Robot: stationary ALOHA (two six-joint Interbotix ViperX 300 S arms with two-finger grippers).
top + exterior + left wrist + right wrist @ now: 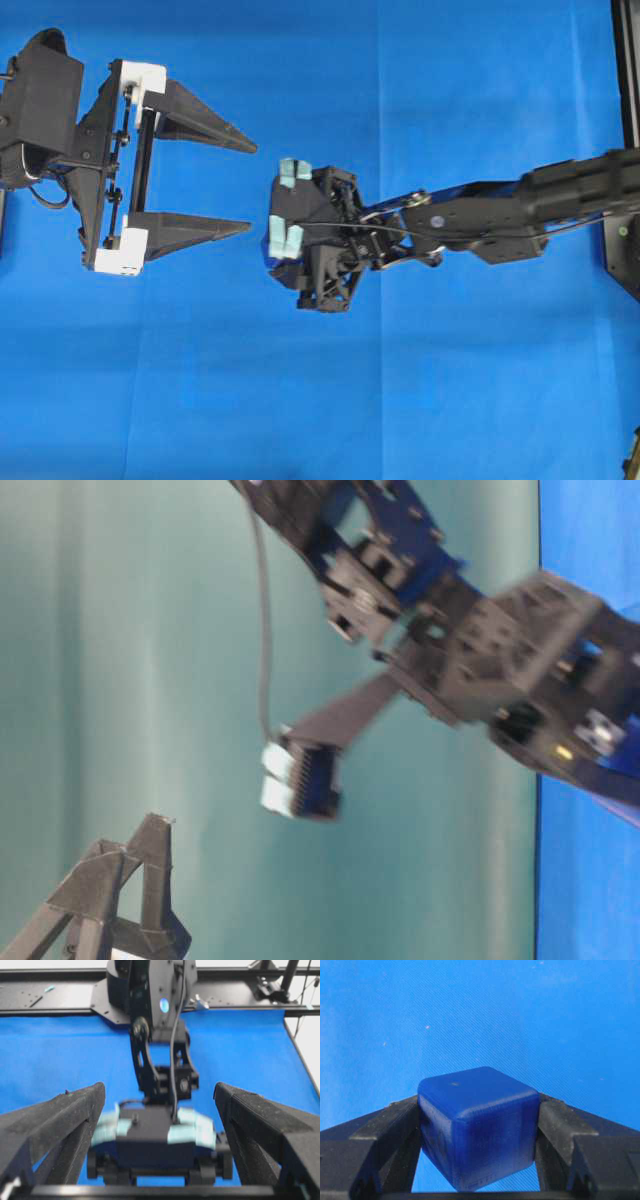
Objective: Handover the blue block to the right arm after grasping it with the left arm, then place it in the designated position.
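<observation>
One blue block (479, 1127) is clamped in the right end effector (479, 1125) over mid-surface (400, 400); the left end effector (245, 185) is spread wide, nothing gripped.

Overhead view: we cannot see small dark-blue cube; black right gripper with mint-green finger pads (285, 210) covers it from above. Black left arm with white brackets (60, 150) cut off at left edge.
Table-level view: right gripper blurred, fingertips indistinct; only finger tips of left gripper (120, 880) inside frame.
Left wrist view: right gripper blurred; we cannot tell cube apart.
Right wrist view: cube (477, 1127) lower face just inside bottom edge.
</observation>
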